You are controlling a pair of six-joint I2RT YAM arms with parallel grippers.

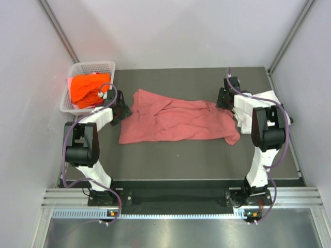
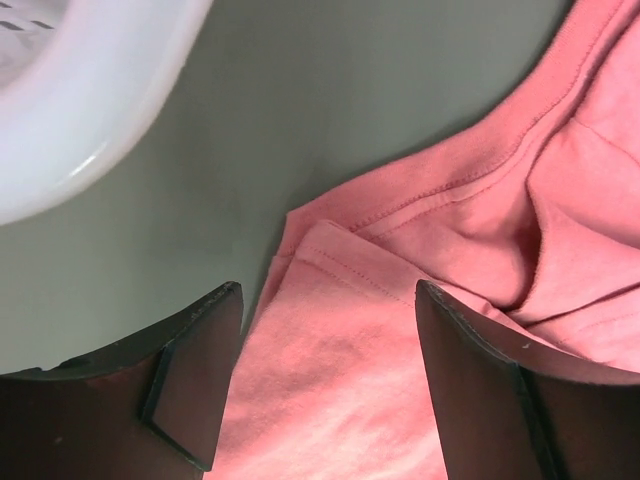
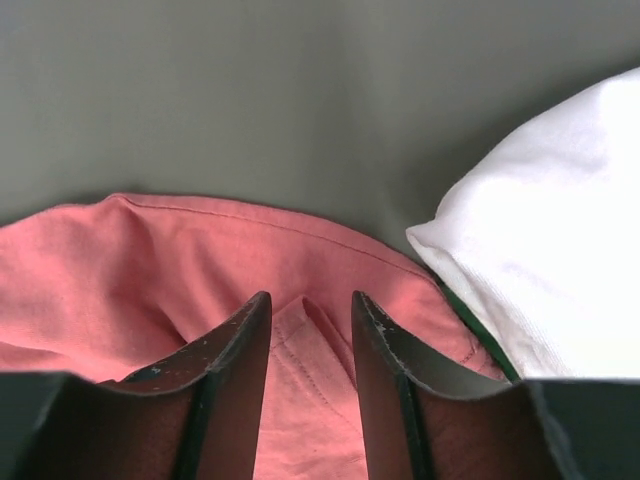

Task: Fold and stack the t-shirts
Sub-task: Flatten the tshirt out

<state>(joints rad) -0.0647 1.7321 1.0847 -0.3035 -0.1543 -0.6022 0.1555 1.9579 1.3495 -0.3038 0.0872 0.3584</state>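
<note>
A: Where is the pink tee?
B: The pink tee [image 1: 176, 121] lies spread and rumpled across the table [image 1: 207, 157], between the two arms.
A: And the left gripper?
B: The left gripper [image 2: 325, 290] hangs over the tee's left edge, near the basket [image 1: 77, 67]. Its jaws are wide apart, with a hemmed corner of pink cloth showing below and between them. It grips nothing.
A: The right one?
B: The right gripper [image 3: 310, 297] is low at the tee's far right corner. Its jaws stand close together with a pink fold in the gap. I cannot tell whether they pinch it.
A: The other tees?
B: The orange tee [image 1: 87, 90] sits bunched in the basket. The white tee [image 3: 540, 250] lies just to the right of the right gripper, right beside the pink hem.
</note>
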